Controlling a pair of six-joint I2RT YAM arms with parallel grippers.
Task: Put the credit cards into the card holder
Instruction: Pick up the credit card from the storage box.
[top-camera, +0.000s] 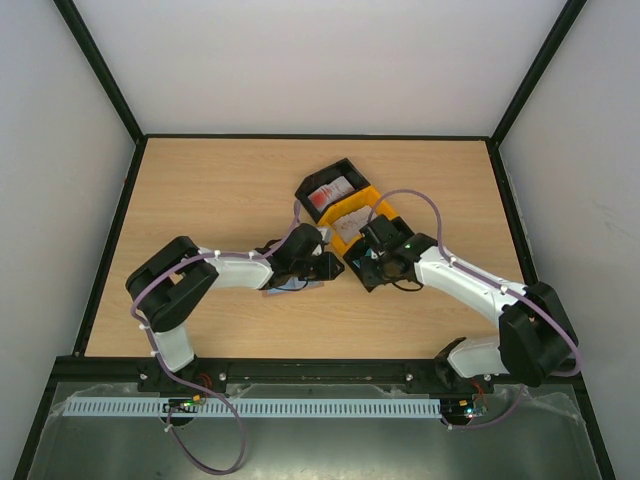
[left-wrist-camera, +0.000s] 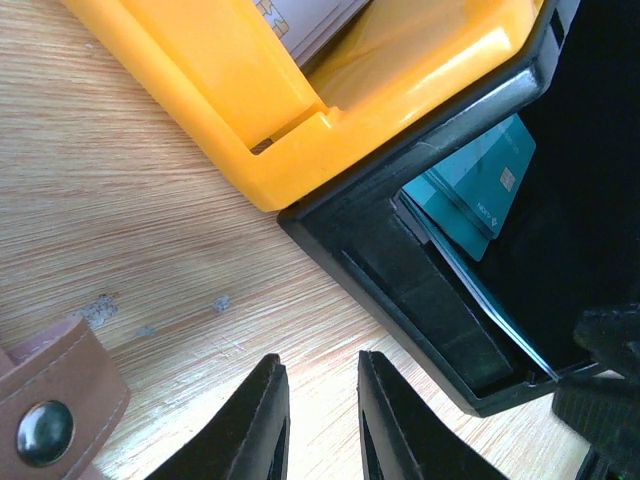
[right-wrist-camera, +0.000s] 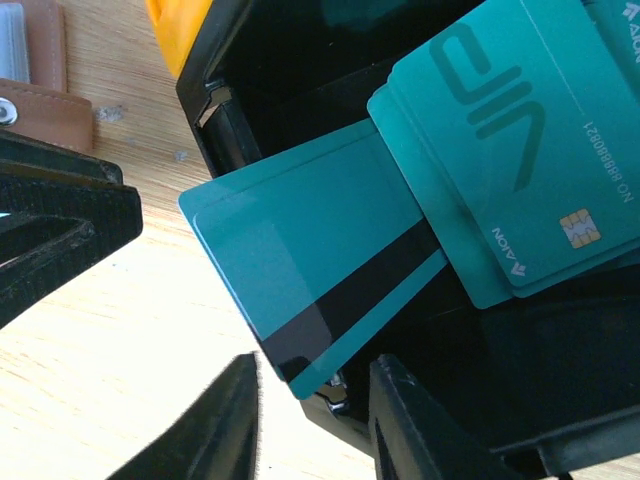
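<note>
Several teal credit cards lie stacked in a black tray. One teal card, magnetic stripe up, leans out over the tray's near rim. My right gripper is open, its fingers on either side of that card's lower corner, not closed on it. My left gripper is open and empty over bare wood beside the same black tray. The reddish-brown card holder lies at its left, and also shows in the right wrist view. In the top view both grippers, left and right, nearly meet.
A yellow tray with pale cards adjoins the black one, and a second black tray behind it holds white cards with red marks. The left gripper's black fingers sit close at the left of the right wrist view.
</note>
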